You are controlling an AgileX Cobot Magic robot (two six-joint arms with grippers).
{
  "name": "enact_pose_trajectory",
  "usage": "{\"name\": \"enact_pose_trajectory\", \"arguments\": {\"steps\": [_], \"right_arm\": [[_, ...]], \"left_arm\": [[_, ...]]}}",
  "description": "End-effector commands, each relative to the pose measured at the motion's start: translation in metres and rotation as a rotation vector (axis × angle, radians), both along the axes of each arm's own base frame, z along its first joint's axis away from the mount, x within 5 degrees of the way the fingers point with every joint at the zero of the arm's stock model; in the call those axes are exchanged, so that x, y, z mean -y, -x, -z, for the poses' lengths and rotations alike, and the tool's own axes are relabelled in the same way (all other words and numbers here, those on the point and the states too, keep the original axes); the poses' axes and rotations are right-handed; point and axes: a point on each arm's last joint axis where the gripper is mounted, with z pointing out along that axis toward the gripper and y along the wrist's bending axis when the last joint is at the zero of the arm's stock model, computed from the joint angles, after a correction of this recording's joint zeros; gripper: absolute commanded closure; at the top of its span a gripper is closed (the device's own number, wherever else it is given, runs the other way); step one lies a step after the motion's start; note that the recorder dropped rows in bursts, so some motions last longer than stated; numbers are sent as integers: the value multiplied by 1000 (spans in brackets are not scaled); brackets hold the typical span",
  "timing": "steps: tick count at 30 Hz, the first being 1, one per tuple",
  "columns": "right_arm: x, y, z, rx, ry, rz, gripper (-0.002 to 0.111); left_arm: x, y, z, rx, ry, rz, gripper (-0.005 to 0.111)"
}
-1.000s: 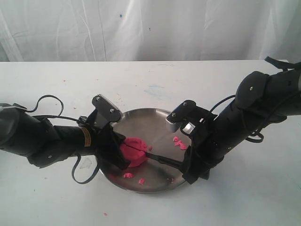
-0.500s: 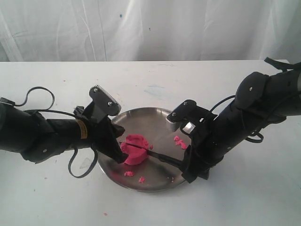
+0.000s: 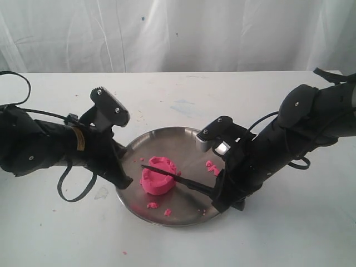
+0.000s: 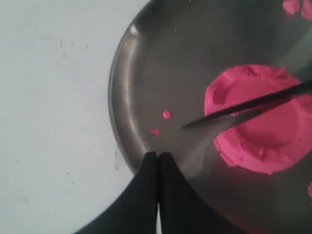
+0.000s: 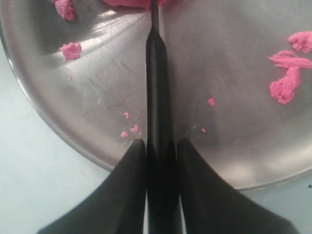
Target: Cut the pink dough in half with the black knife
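Note:
The pink dough [image 3: 158, 177] [image 4: 263, 122] is a single round puck near the middle of the steel plate [image 3: 178, 139] [image 4: 161, 48] [image 5: 234, 87]. The black knife [image 3: 178, 179] [image 4: 243, 107] [image 5: 157, 97] lies across the top of the puck, its tip pointing left past the dough. My right gripper [image 3: 219, 203] [image 5: 158, 146] is shut on the knife's handle at the plate's right front rim. My left gripper [image 3: 125, 181] [image 4: 158, 155] is shut and empty, its tips over the plate's left rim, apart from the dough.
Small pink crumbs [image 3: 211, 167] [image 5: 287, 83] lie on the plate right of the dough, more [image 3: 152, 206] at its front, and one speck [image 3: 124, 253] on the white table [image 3: 289, 239]. A white curtain hangs behind.
My left gripper has drawn back leftwards from the dough to the plate's rim. The knife blade has risen and now shows across the top of the puck.

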Motion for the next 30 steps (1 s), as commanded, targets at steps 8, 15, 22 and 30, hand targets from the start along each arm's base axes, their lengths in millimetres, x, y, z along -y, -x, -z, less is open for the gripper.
{"name": "enact_pose_trajectory", "arguments": {"steps": [8, 15, 22, 30], "right_arm": [[0, 2, 1, -20, -7, 6, 108], [0, 2, 1, -20, -7, 6, 108], [0, 2, 1, -20, -7, 6, 108], [0, 2, 1, -20, -7, 6, 108]], "left_arm": [[10, -4, 21, 48, -44, 143, 107], [22, -7, 42, 132, -125, 376, 107], [6, -17, 57, 100, -115, 309, 107], [0, -26, 50, 160, 8, 260, 107]]}}
